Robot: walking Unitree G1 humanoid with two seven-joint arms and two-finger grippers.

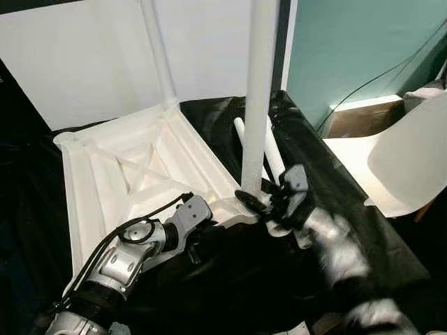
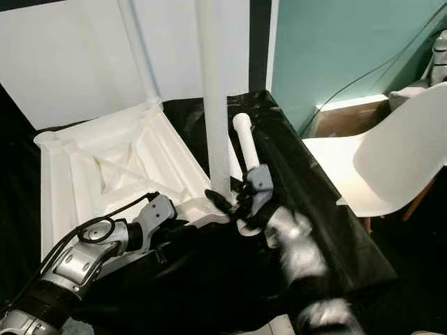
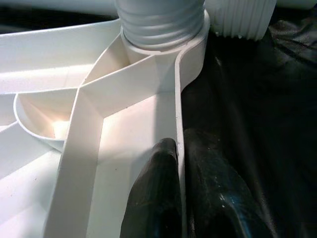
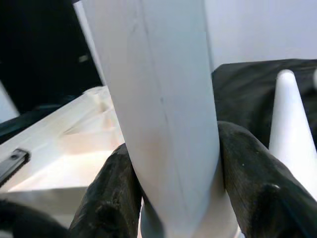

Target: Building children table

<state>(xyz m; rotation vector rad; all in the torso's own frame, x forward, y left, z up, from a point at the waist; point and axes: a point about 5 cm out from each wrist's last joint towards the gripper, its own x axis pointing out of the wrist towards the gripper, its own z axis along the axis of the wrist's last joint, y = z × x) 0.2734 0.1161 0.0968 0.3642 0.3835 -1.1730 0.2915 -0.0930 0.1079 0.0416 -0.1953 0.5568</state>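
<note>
Left eye view has white plastic tabletop (image 1: 133,167) lying upside down, ribbed underside up, on black sheet (image 1: 328,181) over the work surface, tilted slightly toward camera. Upright leg (image 1: 260,91) stands in near right corner socket of tabletop; second leg (image 1: 157,52) stands in far corner. Loose leg (image 1: 269,150) lies on black sheet just behind the upright one. Right gripper (image 1: 262,202) clamped around base of upright leg, right wrist view shows both black fingers (image 4: 111,198) pressed against leg's sides, leg filling the gap. Left gripper (image 3: 181,198) pinched on tabletop's near edge rim, one finger inside the rim, one outside on the sheet side, close to the threaded end of upright leg seated in socket. Left arm silver, reaching in from lower left with black cable looped over wrist. White chair (image 2: 391,157) sits to the right near teal wall (image 1: 356,49), white panel (image 1: 77,56) behind tabletop
</note>
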